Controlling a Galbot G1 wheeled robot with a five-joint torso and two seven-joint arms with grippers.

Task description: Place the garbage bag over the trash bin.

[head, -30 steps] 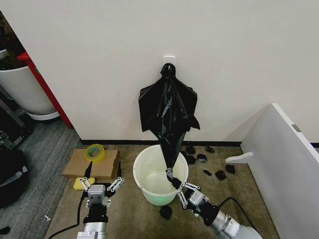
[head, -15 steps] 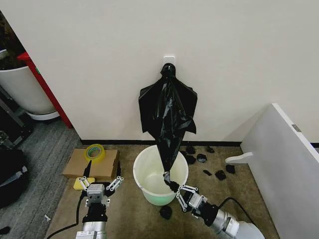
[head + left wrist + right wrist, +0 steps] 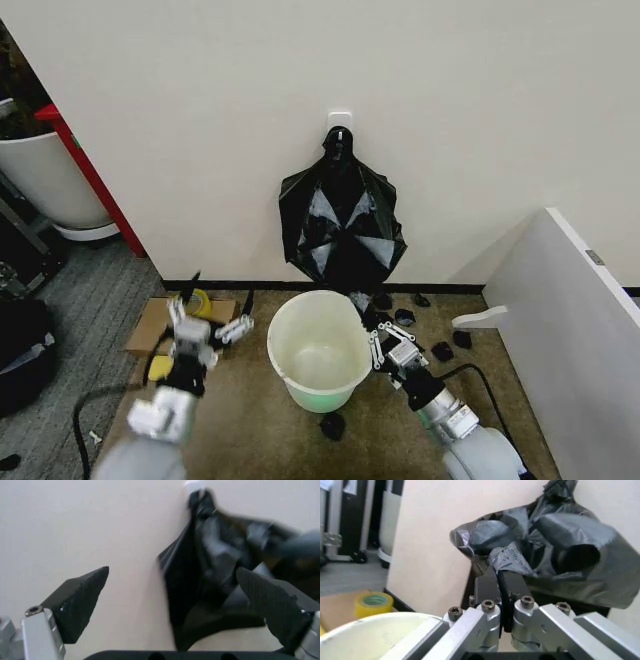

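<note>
Beside trash bin [image 3: 318,345], garbage bag [image 3: 342,220] sprung back, left gripper [image 3: 208,318] raised

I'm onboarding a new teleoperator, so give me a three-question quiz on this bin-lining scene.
1. True or false: the garbage bag already lines the trash bin.
2. Which gripper has its jaws wide open? A. left gripper B. right gripper
3. Fill in: the bag hangs against the ____, above the bin.

Key: 1 false, it hangs outside the bin. 2 A; the right jaws are shut beside the bin's rim. 3 wall.
</note>
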